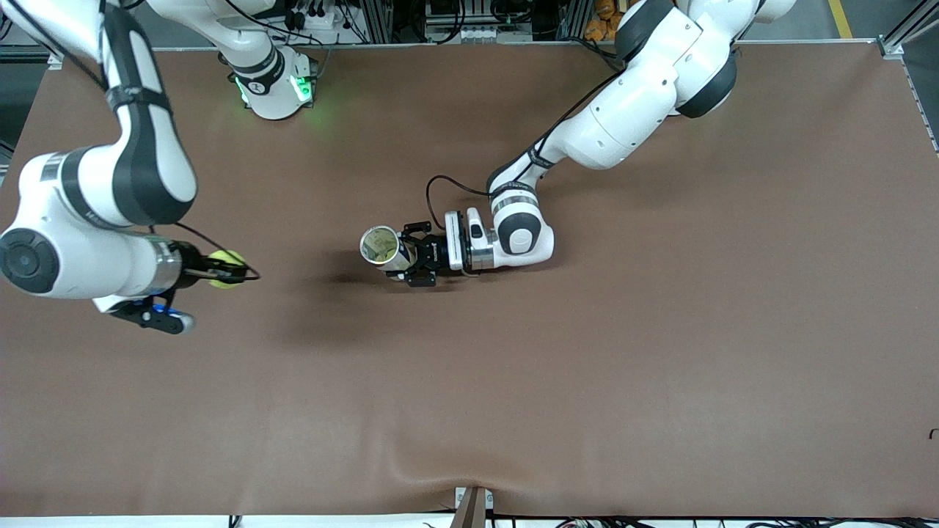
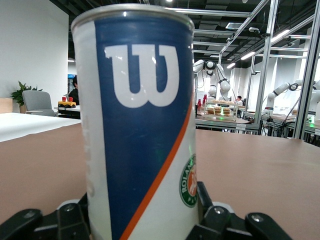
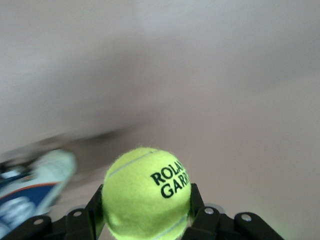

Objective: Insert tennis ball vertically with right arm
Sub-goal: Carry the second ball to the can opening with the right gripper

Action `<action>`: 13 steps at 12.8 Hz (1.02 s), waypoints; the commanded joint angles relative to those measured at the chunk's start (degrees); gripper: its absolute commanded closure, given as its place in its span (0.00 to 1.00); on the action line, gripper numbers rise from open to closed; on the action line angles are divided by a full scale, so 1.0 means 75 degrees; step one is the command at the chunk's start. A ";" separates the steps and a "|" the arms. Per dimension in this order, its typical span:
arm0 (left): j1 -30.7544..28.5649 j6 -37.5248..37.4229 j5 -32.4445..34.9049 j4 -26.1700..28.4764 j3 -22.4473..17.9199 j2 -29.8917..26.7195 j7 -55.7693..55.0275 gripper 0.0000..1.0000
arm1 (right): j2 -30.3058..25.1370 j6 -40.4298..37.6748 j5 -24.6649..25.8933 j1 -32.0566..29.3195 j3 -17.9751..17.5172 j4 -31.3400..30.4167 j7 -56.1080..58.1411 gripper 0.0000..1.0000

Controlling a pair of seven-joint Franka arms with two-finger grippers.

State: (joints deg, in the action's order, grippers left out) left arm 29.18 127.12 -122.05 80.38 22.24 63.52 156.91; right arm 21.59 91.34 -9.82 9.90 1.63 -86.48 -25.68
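A yellow-green tennis ball point(image 1: 224, 268) sits between the fingers of my right gripper point(image 1: 229, 269), which is shut on it above the table toward the right arm's end; it shows low in the middle of the right wrist view point(image 3: 146, 192). The ball can point(image 1: 383, 248), blue and white with an orange stripe, stands upright near the table's middle with its open mouth up. My left gripper point(image 1: 412, 253) is shut on the can's side low down; the can fills the left wrist view point(image 2: 140, 125). The can also shows blurred at the edge of the right wrist view point(image 3: 30, 187).
The brown table point(image 1: 587, 352) carries nothing else. The left arm point(image 1: 623, 110) reaches in from its base to the can. A black cable point(image 1: 440, 183) loops beside the left wrist.
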 commanded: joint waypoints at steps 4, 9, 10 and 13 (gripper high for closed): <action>0.0035 -0.0062 -0.0379 -0.0019 0.0023 0.0039 0.0934 0.24 | 0.0074 0.0510 -0.0378 0.1782 0.0088 0.0304 -0.2910 0.49; 0.0046 -0.0062 -0.0379 -0.0019 0.0023 0.0039 0.0934 0.24 | 0.0261 0.1005 -0.0285 0.2534 0.0100 0.0221 -0.4134 0.49; 0.0046 -0.0062 -0.0379 -0.0019 0.0023 0.0039 0.0934 0.24 | 0.0297 0.1005 -0.0285 0.2535 0.0100 0.0210 -0.4170 0.49; 0.0046 -0.0062 -0.0379 -0.0019 0.0023 0.0039 0.0992 0.24 | 0.0543 0.1005 -0.0308 0.2710 0.0100 0.0163 -0.4310 0.49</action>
State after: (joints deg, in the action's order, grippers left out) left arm 29.24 127.12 -122.05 80.37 22.23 63.52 156.94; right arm 24.72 98.81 -11.96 28.67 1.83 -85.40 -56.02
